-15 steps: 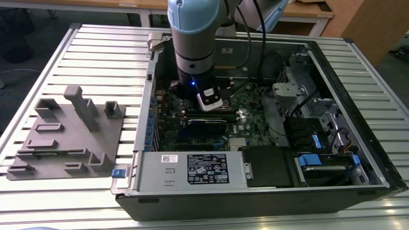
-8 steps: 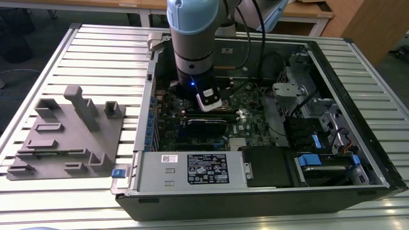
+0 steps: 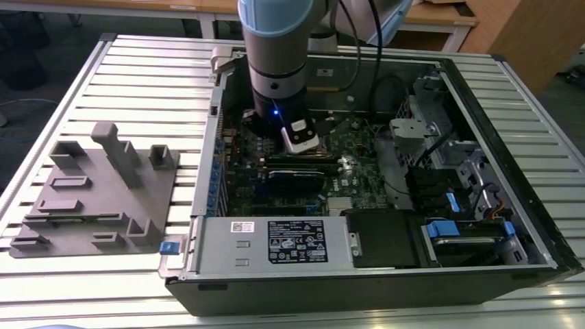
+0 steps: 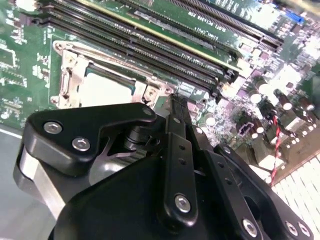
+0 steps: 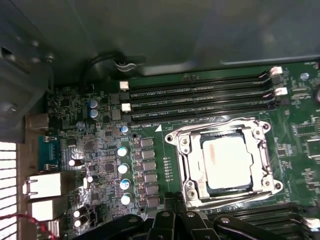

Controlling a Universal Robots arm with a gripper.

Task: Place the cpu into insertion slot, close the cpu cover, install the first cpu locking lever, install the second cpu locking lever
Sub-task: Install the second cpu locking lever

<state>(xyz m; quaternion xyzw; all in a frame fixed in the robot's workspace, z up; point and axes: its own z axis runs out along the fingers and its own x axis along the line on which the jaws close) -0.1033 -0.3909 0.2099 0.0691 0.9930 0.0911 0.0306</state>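
Observation:
The cpu [image 5: 227, 162] lies flat in the insertion slot on the green board, its pale metal top showing; its near corner also shows past the fingers in the second wrist view [image 4: 105, 89]. The silvery cpu cover [image 5: 263, 150] lies down around the chip and frames it. Thin wire levers [image 5: 215, 126] run along the frame's sides; whether they are latched I cannot tell. My gripper [image 5: 172, 201] hovers just beside the socket's edge, black fingers [image 4: 172, 107] pressed together with nothing between them. The arm [image 3: 274, 68] reaches down into the open computer case.
Long black memory slots [image 5: 200, 95] run beside the socket, and a row of capacitors [image 5: 122, 167] stands on its other side. A grey parts fixture [image 3: 92, 199] lies at the exterior view's left. The power supply [image 3: 274, 240] and drive bays [image 3: 457, 226] fill the case's near side.

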